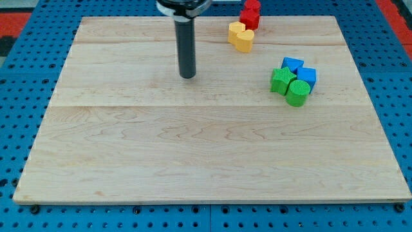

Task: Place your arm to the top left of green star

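Observation:
The green star point(281, 80) lies at the view's right, in a tight cluster with a green cylinder point(297, 92) below and right of it and two blue blocks point(291, 64) point(308, 77) above and right of it. My tip point(187, 75) rests on the board well to the left of the star, at about the star's height in the view. It touches no block.
A yellow heart block point(241, 36) and a red block point(250, 13) lie near the top edge, up and right of my tip. The wooden board point(193, 154) sits on a blue pegboard surface point(19, 96).

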Motion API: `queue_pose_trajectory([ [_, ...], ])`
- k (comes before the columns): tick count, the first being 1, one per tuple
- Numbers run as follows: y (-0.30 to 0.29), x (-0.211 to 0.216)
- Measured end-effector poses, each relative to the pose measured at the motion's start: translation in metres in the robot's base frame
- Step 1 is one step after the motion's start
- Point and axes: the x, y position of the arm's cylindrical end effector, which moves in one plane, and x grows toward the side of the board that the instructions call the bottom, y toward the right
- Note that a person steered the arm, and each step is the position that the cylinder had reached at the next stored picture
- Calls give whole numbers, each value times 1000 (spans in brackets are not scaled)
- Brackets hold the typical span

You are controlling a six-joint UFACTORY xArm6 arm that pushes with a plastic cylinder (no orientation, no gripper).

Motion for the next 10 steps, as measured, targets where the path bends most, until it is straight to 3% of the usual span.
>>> queue_pose_trajectory([
  [7, -39, 3],
  [10, 51, 7],
])
